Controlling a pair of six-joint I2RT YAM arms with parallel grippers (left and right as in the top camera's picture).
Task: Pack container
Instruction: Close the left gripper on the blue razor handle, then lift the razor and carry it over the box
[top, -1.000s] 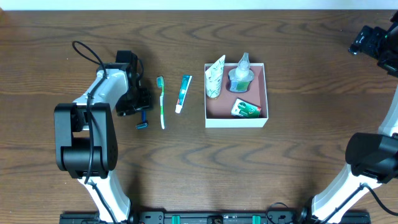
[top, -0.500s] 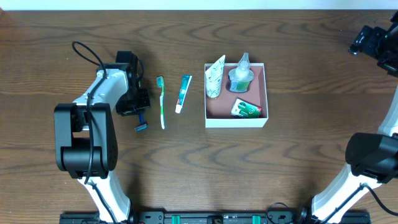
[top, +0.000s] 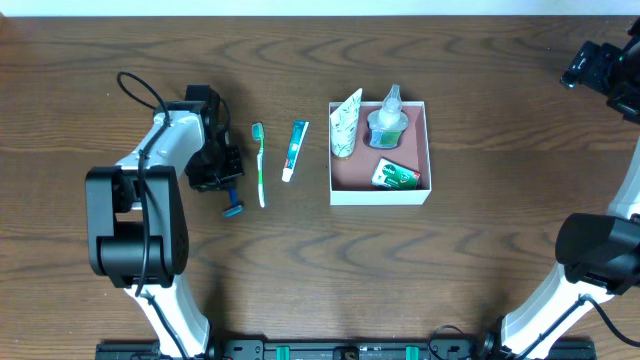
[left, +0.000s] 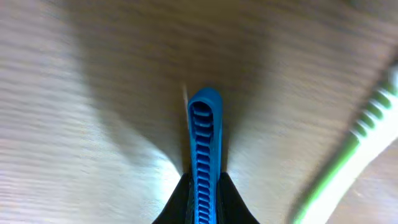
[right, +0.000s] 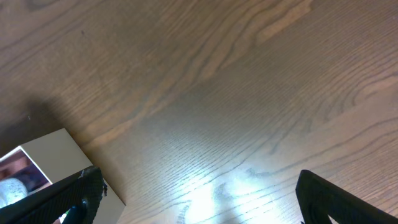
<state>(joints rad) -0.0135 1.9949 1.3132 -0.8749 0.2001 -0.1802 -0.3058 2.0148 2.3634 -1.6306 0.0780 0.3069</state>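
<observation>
Since a second earlier, only the blue plastic razor had shifted: its head had turned slightly and slid a little further out from the left fingers, while everything else lay as before. The left wrist view showed those fingers clenched on the razor's slim, ribbed handle, its rounded end pointing out beyond the fingertips. I judged that the grasp had just been taken and the lift not yet begun, which made this the next piece for packing.

The dark brown wood-grain worktop looked smooth, with a faint sheen. On it, well off from the left fingers and past two loose items, sat the square, shallow, white-walled container with its dusty pink inside. The right fingers hung spread wide and empty, a corner of the container's white wall near one fingertip. Inside the container leaned a soft white squeeze tube with green print, beside a clear, rounded plastic bottle. A flat green-and-white packet lay nearer the front wall. Just beside the left fingers lay a long, thin green-and-white toothbrush. Beyond it was a small teal-and-white toothpaste tube, narrow and flat. Both waited outside the container, so the task seemed roughly half done.
</observation>
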